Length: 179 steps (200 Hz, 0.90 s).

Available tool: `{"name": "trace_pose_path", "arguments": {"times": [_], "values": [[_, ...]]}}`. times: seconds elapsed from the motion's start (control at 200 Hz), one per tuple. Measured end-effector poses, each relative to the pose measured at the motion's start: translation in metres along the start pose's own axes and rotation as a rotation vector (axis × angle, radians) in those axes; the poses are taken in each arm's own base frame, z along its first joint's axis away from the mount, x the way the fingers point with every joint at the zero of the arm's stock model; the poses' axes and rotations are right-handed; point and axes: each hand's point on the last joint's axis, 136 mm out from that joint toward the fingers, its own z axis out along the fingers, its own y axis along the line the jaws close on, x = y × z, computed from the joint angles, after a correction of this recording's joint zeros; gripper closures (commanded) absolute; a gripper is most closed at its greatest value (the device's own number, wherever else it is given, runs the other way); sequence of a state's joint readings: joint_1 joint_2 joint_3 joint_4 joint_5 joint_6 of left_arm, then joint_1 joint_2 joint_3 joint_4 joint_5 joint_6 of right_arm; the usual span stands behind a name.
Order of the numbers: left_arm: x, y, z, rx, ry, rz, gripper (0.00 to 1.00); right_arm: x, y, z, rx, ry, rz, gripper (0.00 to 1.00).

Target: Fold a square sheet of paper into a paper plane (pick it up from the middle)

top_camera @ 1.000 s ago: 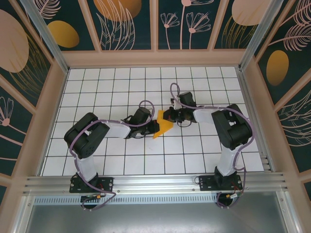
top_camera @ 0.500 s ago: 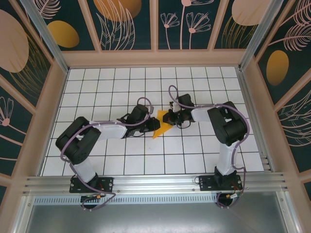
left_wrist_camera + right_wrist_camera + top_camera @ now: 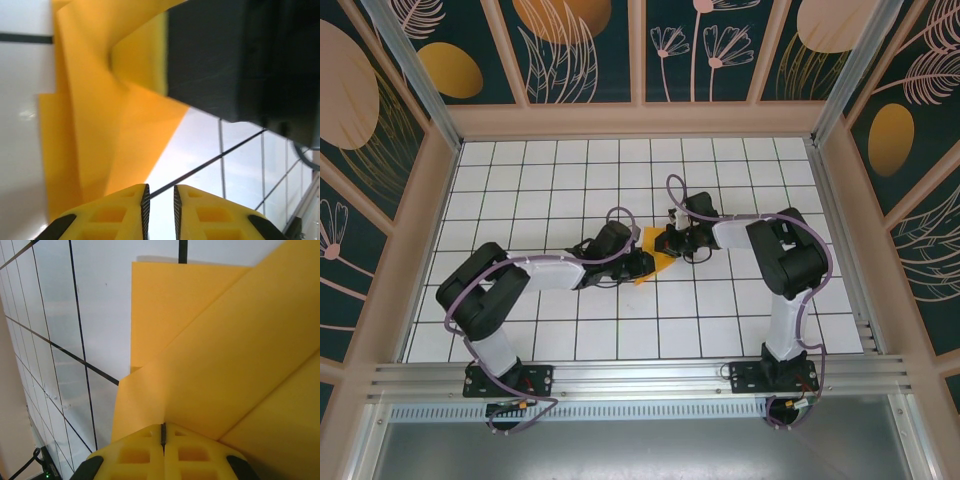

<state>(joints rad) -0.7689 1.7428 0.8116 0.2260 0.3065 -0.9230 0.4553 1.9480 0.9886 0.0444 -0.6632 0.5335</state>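
The white gridded table point(image 3: 740, 330) takes up the middle of the top view. The left arm point(image 3: 545, 270) lies low, its elbow at lower left and its forearm reaching right toward centre. The right arm point(image 3: 785, 255) bends at the right and stretches its forearm left. They meet just below centre frame, where the paper point(image 3: 660, 267), folded to a small orange shape, lies on the table between them. The left gripper point(image 3: 638, 266) is at its lower left edge and the right gripper point(image 3: 670, 242) at its upper right.

The left wrist view adds the creases: layers of paper rise in the upper left under the right gripper's dark body. The left gripper's yellow fingertips at the bottom edge stand slightly apart, with bare table in the gap.

In the right wrist view the fingertips are pressed together at bottom centre, pinching a fold of paper that spreads up and right.
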Motion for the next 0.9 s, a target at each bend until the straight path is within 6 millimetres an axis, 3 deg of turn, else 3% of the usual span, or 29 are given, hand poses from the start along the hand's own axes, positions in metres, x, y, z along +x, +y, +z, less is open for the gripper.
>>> {"name": "trace_pose_path", "arguments": {"times": [0.145, 0.896], "values": [[0.007, 0.012, 0.005, -0.039, 0.027, -0.015, 0.77, 0.000, 0.000, 0.000, 0.002, 0.004, 0.004, 1.00], [0.003, 0.030, 0.006, -0.134, 0.003, -0.031, 0.85, -0.001, 0.000, 0.002, 0.001, 0.016, 0.012, 1.00]]}}
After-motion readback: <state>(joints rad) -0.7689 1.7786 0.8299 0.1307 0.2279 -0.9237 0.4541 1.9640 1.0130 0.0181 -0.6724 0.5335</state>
